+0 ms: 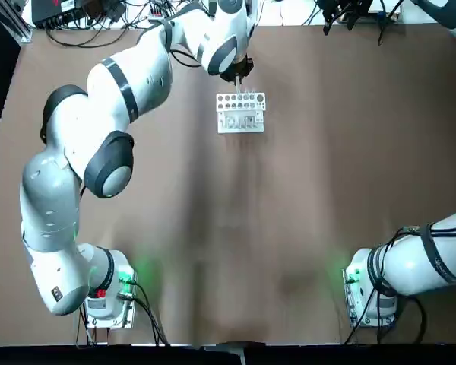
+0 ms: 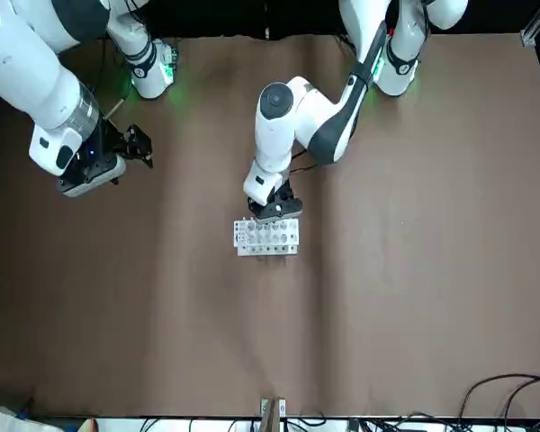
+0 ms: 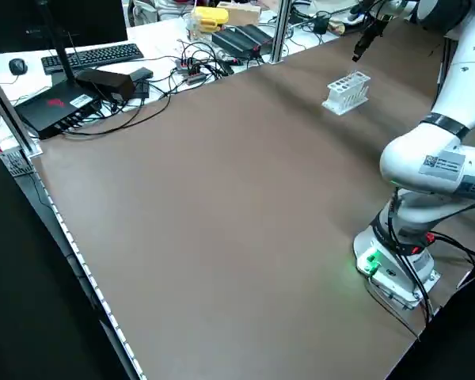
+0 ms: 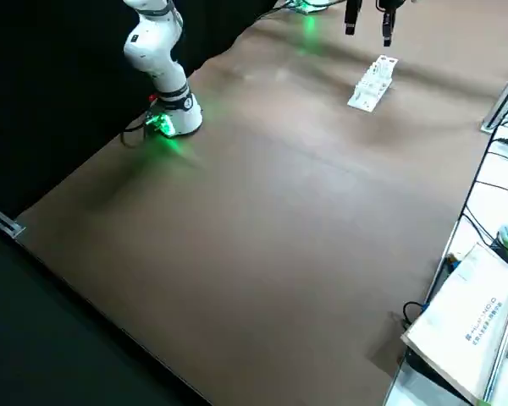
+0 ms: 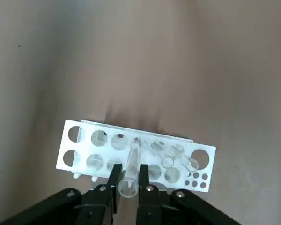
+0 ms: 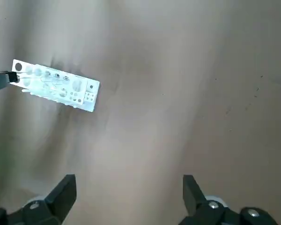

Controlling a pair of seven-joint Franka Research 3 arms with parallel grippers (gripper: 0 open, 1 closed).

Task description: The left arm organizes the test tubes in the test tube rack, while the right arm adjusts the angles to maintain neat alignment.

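We see a white test tube rack [image 1: 241, 112] on a brown table, with the left gripper [image 5: 129, 171] over it. Our front view hides most of the tubes; the left wrist view shows the left gripper grasping a clear tube [image 5: 132, 164] between its fingers. The tube's far end is over the rack's holes, but we cannot tell if it has entered one. Two more clear tubes [image 5: 167, 161] [image 5: 191, 163] lean in the rack, side by side, their round rims raised.

The right gripper [image 6: 129, 177] is released, its fingers wide apart with only table between them in its wrist view. The front view places it well apart from the rack, on the robot's right.

Only the left side view shows the keyboard [image 3: 103, 55] and monitor [image 3: 79, 22] on a white surface beyond the rack. Nearby, a black box [image 3: 59, 107] bears a small red logo and a white label we cannot read. The left arm [image 3: 439, 166] carries a grey label with a square code, its print too small for us.

Only the right side view shows a white carton [image 4: 466, 317], well apart from the rack, with blue lettering and a line of characters, too blurred for us to read surely.
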